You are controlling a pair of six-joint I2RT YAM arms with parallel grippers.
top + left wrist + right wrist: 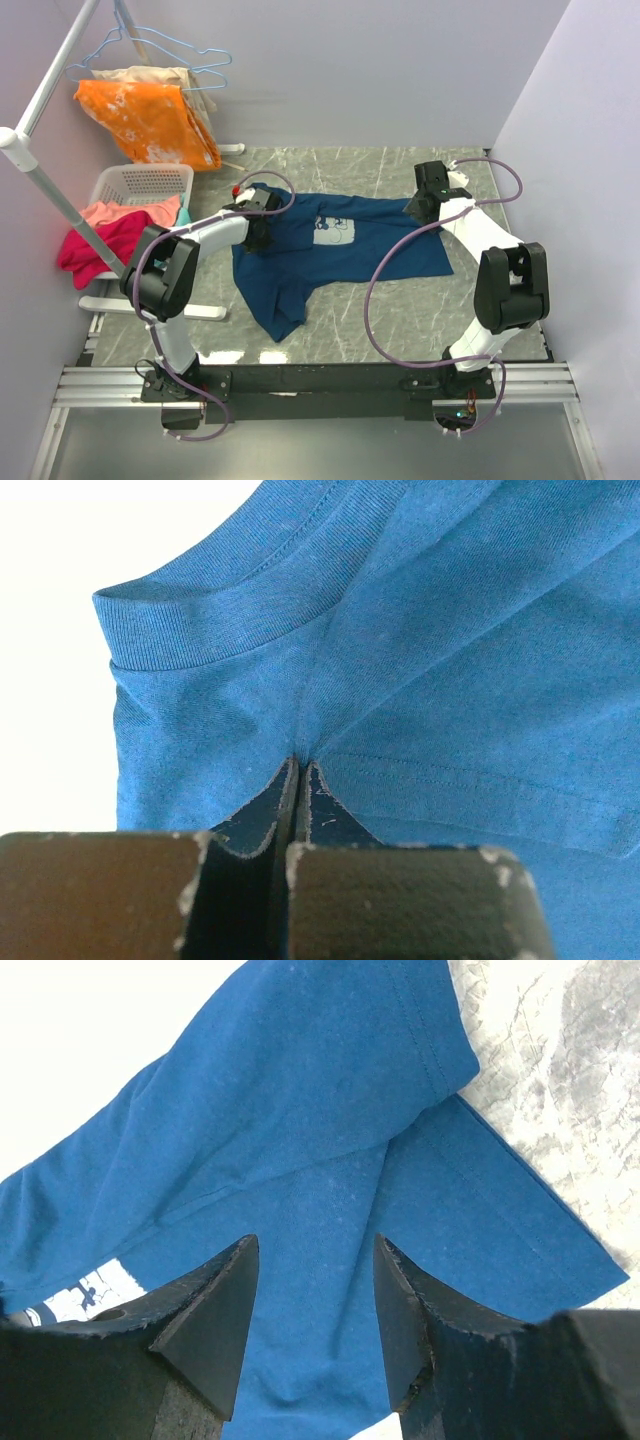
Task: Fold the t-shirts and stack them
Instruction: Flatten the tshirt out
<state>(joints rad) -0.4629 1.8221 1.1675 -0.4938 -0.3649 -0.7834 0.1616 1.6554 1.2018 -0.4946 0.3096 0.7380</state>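
Item: navy t-shirt [350, 255], one piece, lying mostly spread on the surface, pale square print [333, 231] facing up.
Lie of the item: collar end toward the left arm, opposite end toward the right arm. One flap of cloth trails toward the arm bases.
Left hand [300, 768]: fingers pressed together, pinching a fold of the navy t-shirt just beside its ribbed collar [200, 620]. The cloth puckers outward from the pinch.
Right hand [315, 1250]: fingers spread apart, with nothing between them. It is over the end of the navy t-shirt opposite the collar, where a hemmed edge lies folded over. Whether it touches the cloth cannot be told.
Surface [400, 310]: grey, marbled, showing around the navy t-shirt on all sides.
Walls [400, 70]: pale and plain, beyond the navy t-shirt and to either side of it.
Basket [130, 185]: white and slatted, off the collar end of the navy t-shirt, holding pink and red cloth [100, 235].
Orange garment [150, 120]: draped beyond the basket, further from the navy t-shirt, with blue wire hangers [170, 50] above it.
Rail [50, 190]: a white pole crossing in front of the basket, well apart from the navy t-shirt.
Cables [375, 300]: purple loops from both arms. The right arm's loop crosses the navy t-shirt's near edge in the top view.
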